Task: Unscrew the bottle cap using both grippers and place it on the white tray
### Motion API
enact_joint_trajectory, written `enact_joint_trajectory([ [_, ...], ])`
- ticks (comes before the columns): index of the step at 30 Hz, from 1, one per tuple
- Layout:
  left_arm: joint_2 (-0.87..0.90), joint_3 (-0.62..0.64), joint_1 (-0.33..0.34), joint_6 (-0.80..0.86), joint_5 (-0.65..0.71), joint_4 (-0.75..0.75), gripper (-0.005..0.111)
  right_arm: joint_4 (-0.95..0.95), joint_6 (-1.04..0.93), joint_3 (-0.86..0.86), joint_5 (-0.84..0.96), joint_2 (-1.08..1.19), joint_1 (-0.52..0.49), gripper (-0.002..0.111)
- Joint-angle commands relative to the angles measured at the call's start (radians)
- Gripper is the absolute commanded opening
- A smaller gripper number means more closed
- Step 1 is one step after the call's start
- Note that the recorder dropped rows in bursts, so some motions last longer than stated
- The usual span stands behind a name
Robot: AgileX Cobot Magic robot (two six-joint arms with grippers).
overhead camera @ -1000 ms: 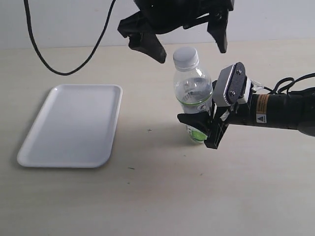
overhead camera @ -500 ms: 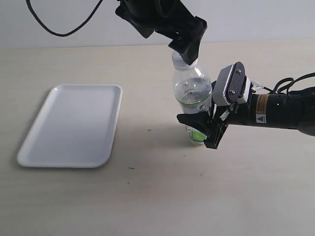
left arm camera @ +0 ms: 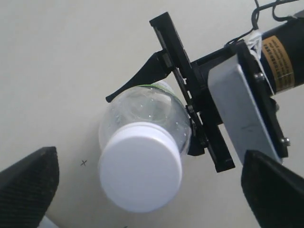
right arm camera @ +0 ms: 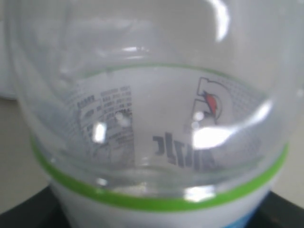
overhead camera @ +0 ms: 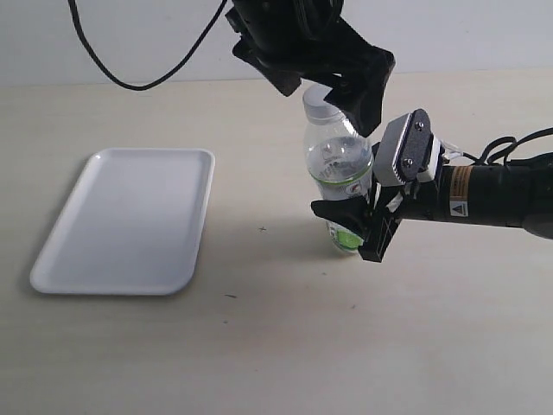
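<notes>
Cap on the bottle, left gripper around it, jaws apart.
Right gripper is clamped on the upright bottle's lower body. Left fingers flank the cap without touching. Tray lies well apart from the bottle.

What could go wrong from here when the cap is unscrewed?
1. The left end effector is open around the bottle cap; closing off-centre might push the neck sideways.
2. The right end effector holds the bottle low on its body, so it may twist or tilt under turning.
</notes>
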Motion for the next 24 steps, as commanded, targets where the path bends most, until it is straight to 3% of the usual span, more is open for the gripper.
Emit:
enact_joint_trajectory([
  [1, 0.012, -0.005, -0.005, 0.005, -0.004, -0.01, 0.105, -0.032, 0.006, 0.003, 0.07, 0.002, 0.004, 0.0],
  [10, -0.001, -0.017, -0.005, 0.008, 0.008, -0.008, 0.103, -0.032, 0.006, 0.003, 0.068, 0.002, 0.004, 0.0],
  [18, 0.001, -0.039, -0.005, 0.005, 0.009, -0.01, 0.071, -0.032, 0.006, 0.003, 0.068, 0.002, 0.004, 0.0],
  [24, 0.014, -0.039, -0.005, 0.005, 0.006, -0.017, 0.068, -0.032, 0.008, 0.003, 0.068, 0.002, 0.004, 0.0],
])
